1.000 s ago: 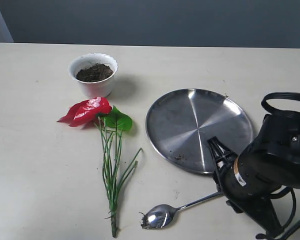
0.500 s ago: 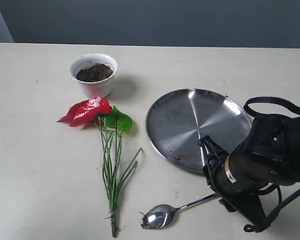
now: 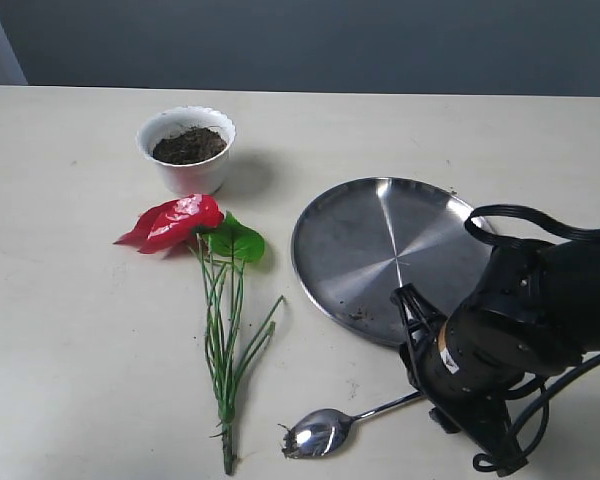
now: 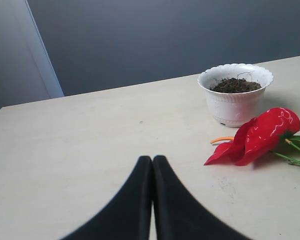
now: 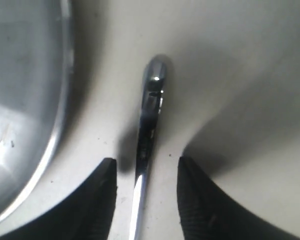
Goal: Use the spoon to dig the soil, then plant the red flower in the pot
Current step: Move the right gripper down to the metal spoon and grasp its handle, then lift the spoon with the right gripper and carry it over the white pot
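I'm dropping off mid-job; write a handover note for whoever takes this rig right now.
Left pincer: shut, empty, facing the small white scalloped ceramic pot.
Right pincer: open, straddling the handle of the shiny silver metal spoon, not gripping it.
The spoon lies on the beige table beside the round steel plate.
Dark brown soil sits in the pot; the glossy red flower with green stems lies flat beside it.
Done: perhaps digging, judging by dirt on the spoon. Left: plant the flower.

- Exterior view: high, slanting down over the whole worktop [image 3: 80, 330] toward the back wall [image 3: 300, 40].
- Left wrist view: low, nearly level; shares the pot [image 4: 235, 100] and red flower [image 4: 260, 137] with it.
- Right wrist view: close, straight down; shares the spoon [image 5: 149, 125] and plate [image 5: 20, 75].
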`<action>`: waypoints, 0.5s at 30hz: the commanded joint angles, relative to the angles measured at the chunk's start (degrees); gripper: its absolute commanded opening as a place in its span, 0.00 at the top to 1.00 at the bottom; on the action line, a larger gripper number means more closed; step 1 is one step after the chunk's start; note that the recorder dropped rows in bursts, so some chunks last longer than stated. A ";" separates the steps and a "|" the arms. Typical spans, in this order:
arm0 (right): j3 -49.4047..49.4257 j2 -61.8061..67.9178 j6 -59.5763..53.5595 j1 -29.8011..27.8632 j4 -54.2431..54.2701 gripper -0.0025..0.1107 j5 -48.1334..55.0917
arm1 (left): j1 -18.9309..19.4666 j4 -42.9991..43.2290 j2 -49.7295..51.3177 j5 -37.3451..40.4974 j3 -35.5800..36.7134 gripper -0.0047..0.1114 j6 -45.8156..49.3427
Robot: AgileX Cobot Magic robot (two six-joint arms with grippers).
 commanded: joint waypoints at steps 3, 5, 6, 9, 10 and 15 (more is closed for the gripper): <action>0.07 0.28 2.00 -0.34 1.72 0.74 1.73 | 0.17 -0.06 -0.42 -0.32 0.11 0.96 -0.14; 0.07 0.28 2.00 -0.34 2.85 0.74 4.28 | 0.17 -0.06 -0.42 -0.23 0.11 0.96 -0.14; 0.07 0.28 2.00 -0.34 3.12 0.76 4.86 | 0.17 -0.06 -0.42 -0.23 0.11 0.96 -0.14; 0.07 0.28 2.00 -0.34 3.22 0.98 4.87 | 0.17 -0.06 -0.42 -0.23 0.11 0.96 -0.14; 0.07 0.28 2.00 -0.34 3.22 0.98 4.87 | 0.17 -0.06 -0.42 -0.23 0.11 0.96 -0.14; -0.74 -0.01 2.00 -0.34 0.82 0.98 4.28 | 0.17 -0.06 -0.42 -0.23 0.11 0.96 -0.14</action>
